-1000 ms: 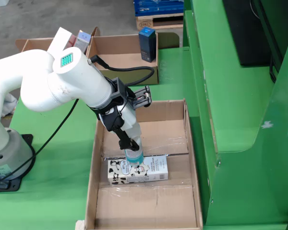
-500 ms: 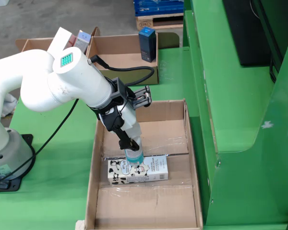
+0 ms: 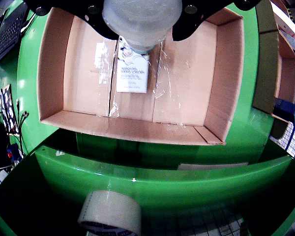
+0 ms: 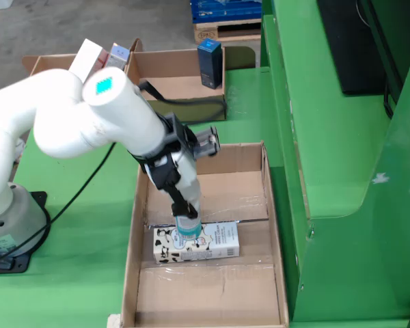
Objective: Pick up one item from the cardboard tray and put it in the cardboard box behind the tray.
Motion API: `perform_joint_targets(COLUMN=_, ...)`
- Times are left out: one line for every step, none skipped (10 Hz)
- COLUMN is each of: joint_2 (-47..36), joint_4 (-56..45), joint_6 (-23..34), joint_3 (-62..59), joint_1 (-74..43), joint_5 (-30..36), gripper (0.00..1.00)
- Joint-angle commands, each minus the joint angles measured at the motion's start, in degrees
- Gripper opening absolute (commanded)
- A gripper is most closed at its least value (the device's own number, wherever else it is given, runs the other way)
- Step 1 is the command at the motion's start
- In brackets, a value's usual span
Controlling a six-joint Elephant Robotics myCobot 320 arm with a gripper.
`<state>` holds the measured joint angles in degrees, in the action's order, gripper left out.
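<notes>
One white cow-print carton [image 4: 196,244] lies flat mid-floor of shallow brown cardboard tray [image 4: 140,205] on green desk [image 4: 75,287]. Suction-cup gripper [image 4: 188,227] w/ teal tip sits on carton top; grip state can't tell. Farther back: open cardboard box [image 4: 171,78] w/ dark blue upright pack [image 4: 210,63] inside.

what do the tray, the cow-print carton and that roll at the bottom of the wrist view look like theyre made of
Tray: plain brown corrugated cardboard, matte, with glossy clear tape along its floor seams.
Cow-print carton: looks like printed paperboard, smooth with a slight sheen.
Roll: seemingly tape, pale tan and semi-glossy; the exact material is unclear.
</notes>
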<state>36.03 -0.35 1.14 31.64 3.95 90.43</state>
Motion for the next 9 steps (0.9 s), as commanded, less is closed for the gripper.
perform_joint_targets(joint_2=5.95, joint_4=-7.88, joint_6=0.61, joint_3=-31.64, joint_1=0.05, joint_5=-0.86, gripper=0.0)
perform_joint_targets(joint_2=5.47, joint_4=-3.77, joint_6=0.4, joint_3=-31.64, joint_1=1.09, joint_5=-2.56, gripper=0.0)
perform_joint_targets(joint_2=6.27, joint_4=3.85, joint_6=0.68, joint_3=-31.64, joint_1=1.92, joint_5=-4.61, gripper=0.0)
perform_joint_targets(joint_2=6.27, joint_4=3.85, joint_6=0.68, joint_3=-31.64, joint_1=1.92, joint_5=-4.61, gripper=0.0)
perform_joint_targets(joint_2=7.66, joint_4=11.63, joint_6=1.01, joint_3=-31.64, joint_1=2.83, joint_5=-7.98, gripper=0.0)
perform_joint_targets(joint_2=7.66, joint_4=11.63, joint_6=1.01, joint_3=-31.64, joint_1=2.83, joint_5=-7.98, gripper=0.0)
perform_joint_targets(joint_2=10.52, joint_4=28.97, joint_6=5.87, joint_3=-31.64, joint_1=8.31, joint_5=-30.11, gripper=0.0)
perform_joint_targets(joint_2=10.52, joint_4=28.97, joint_6=5.87, joint_3=-31.64, joint_1=8.31, joint_5=-30.11, gripper=0.0)
perform_joint_targets(joint_2=8.89, joint_4=29.68, joint_6=7.15, joint_3=-31.64, joint_1=9.58, joint_5=-35.51, gripper=0.0)
